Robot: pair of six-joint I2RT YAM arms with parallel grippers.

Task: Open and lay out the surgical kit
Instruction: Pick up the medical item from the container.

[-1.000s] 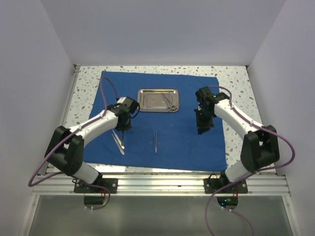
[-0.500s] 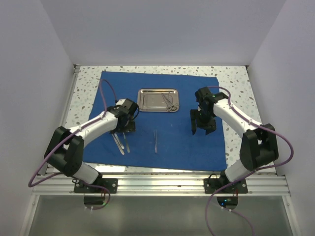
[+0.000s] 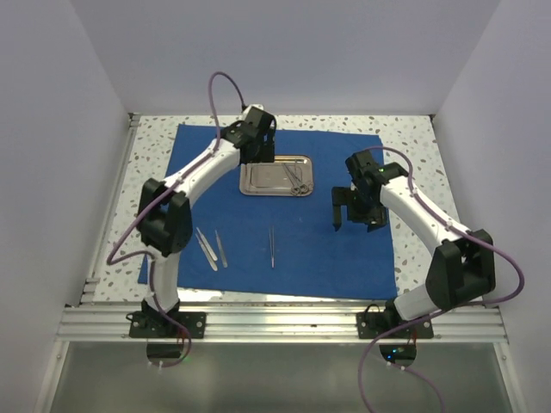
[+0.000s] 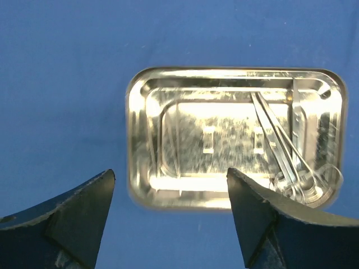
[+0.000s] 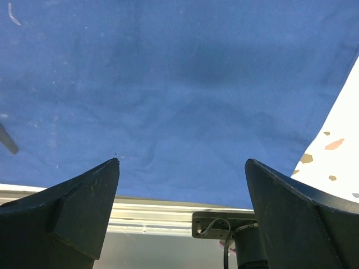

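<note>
1. Where the left arm reaches out over the blue cloth point(image 3: 318, 249), the left gripper point(image 4: 170, 174) hangs with its jaws spread wide and nothing between them. Three slim tools lie on the cloth well behind it, toward the arm bases.
2. Directly under that gripper and just ahead of its fingertips, the steel tray point(image 4: 136, 140) sits flat on the cloth.
3. Inside the tray, on the side of the gripper's right-hand finger in the wrist view, a ring-handled tool point(image 4: 283, 154) lies aslant. Its rings are in the corner nearest that finger. Glare blurs it, so scissors or clamp, one piece or two, I cannot tell.
4. Between the two grippers and behind both, a thin silver tool point(image 3: 272, 247) lies alone on the cloth.
5. The right gripper point(image 5: 181, 162) hangs beside the tray with its jaws wide, gripping nothing, and plain cloth beneath.
6. To that gripper's right the cloth ends over the speckled table point(image 5: 336, 151). A grey sliver point(image 5: 7, 140) on its left is cut off by the frame edge.
</note>
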